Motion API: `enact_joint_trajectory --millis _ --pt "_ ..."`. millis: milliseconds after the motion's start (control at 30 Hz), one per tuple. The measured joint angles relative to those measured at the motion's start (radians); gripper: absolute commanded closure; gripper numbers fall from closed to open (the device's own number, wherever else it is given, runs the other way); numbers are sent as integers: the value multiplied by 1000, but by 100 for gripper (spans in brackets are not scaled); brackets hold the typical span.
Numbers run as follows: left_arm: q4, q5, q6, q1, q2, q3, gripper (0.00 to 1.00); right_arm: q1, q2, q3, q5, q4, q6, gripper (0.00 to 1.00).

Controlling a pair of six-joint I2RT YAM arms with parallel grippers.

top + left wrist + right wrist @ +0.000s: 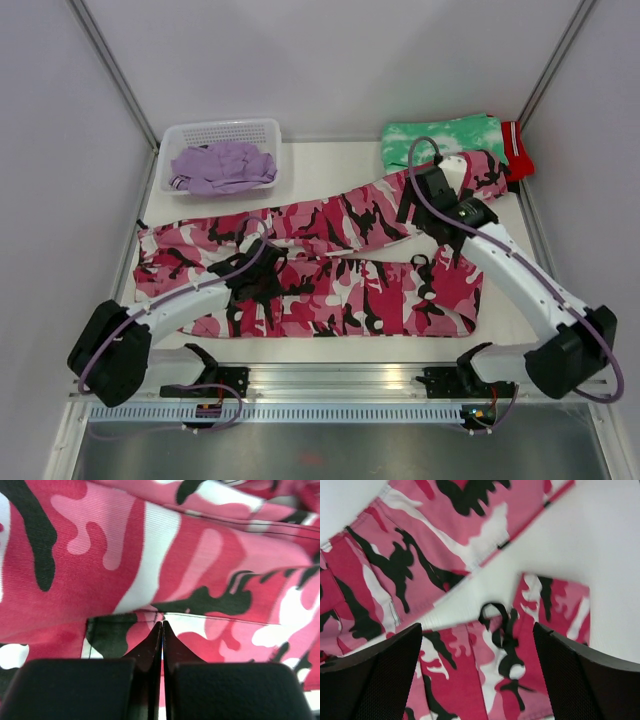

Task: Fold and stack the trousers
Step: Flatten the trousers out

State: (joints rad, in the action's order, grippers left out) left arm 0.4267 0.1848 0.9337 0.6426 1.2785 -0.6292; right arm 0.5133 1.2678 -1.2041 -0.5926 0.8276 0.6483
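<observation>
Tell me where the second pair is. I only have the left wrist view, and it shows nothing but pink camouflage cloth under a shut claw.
Observer: The lilac trousers lie bunched, not folded, in a white basket at the table's far left corner.
Operator: And the other arm?
Observer: The right claw is open above the right end of the camouflage trousers, with nothing between its fingers.
Operator: Anything else out there?
Observer: A folded green tie-dye garment and a red garment sit at the far right corner.
</observation>
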Motion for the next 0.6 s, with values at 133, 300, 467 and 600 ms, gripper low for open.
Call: enact_joint_trajectory --millis 133,300,467,600 --pt "13 2 -16 0 -55 0 98 -45 158 -80 96 -108 -166 2" --pt "31 4 -22 0 -61 0 98 -44 259 9 181 -148 -249 7" --pt "42 4 -29 0 -61 0 98 -44 177 238 196 -149 -177 17" --pt "43 5 -39 0 -58 0 98 -45 12 375 185 -128 -68 13"
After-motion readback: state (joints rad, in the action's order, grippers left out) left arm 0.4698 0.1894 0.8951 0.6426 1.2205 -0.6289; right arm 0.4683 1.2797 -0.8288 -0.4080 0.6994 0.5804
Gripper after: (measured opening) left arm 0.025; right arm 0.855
